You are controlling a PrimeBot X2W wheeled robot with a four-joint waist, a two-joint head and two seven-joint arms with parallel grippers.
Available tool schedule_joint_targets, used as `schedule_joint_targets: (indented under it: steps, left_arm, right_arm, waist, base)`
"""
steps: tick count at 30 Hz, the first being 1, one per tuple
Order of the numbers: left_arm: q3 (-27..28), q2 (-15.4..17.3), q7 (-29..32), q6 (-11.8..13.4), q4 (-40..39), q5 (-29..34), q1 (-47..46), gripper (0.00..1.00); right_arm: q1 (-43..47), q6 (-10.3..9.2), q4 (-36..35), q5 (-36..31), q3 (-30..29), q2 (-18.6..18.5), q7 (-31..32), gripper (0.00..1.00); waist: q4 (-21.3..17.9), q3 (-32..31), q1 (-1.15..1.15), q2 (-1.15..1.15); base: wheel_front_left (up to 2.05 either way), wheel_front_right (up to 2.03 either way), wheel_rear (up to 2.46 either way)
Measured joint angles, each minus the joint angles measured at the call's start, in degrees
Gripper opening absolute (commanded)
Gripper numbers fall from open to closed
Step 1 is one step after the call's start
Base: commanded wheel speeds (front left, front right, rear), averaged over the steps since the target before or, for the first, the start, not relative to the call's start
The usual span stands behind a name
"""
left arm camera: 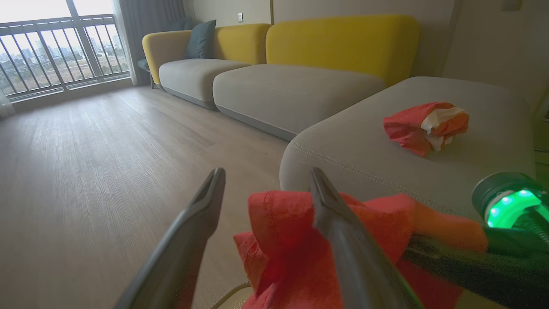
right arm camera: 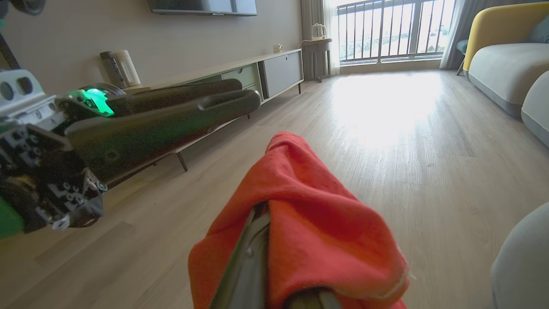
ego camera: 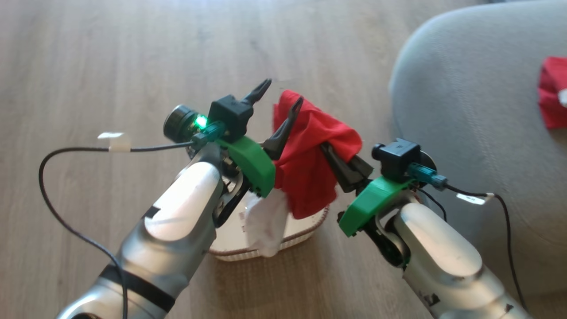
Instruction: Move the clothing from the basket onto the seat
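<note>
The right hand (ego camera: 339, 161) is pinching a red garment (ego camera: 310, 146), which drapes over its fingers and hangs above the basket (ego camera: 305, 231) on the wooden floor (ego camera: 110, 53). A white piece of cloth (ego camera: 266, 223) dangles across the basket's rim. The left hand (ego camera: 283, 91) is spread wide just beside the garment, one finger crossing in front of the red cloth. The seat (ego camera: 465, 110) stands near the basket. A second red garment (ego camera: 551, 93), with some white showing, lies on the seat, well back from its stitched edge.
</note>
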Motion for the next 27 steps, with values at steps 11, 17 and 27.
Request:
schedule_joint_targets:
  steps: [11,17,27]
  left_arm:
    - [0.44,0.79,0.0,-1.8,2.25,-0.13,2.15,1.0]
    - [1.59,1.18,0.0,-2.04,2.38,-0.13,3.72,1.0]
    - [1.18,0.97,0.01,-3.08,1.78,0.52,5.22,1.0]
  right_arm:
    - [3.01,0.0,-5.86,-1.02,-5.25,-0.92,0.0,0.0]
    - [4.17,0.0,-7.97,-1.51,-6.64,-0.91,0.0,0.0]
    - [8.46,0.0,-13.62,-2.99,-16.17,-0.8,0.0,0.0]
  waist:
    - [-9.2,-0.02,0.0,0.0]
    - [-15.17,0.06,0.0,0.0]
    - [-23.31,1.33,0.0,0.0]
  base:
    - [0.0,0.0,0.0]
    - [0.0,0.0,0.0]
    - [0.0,0.0,0.0]
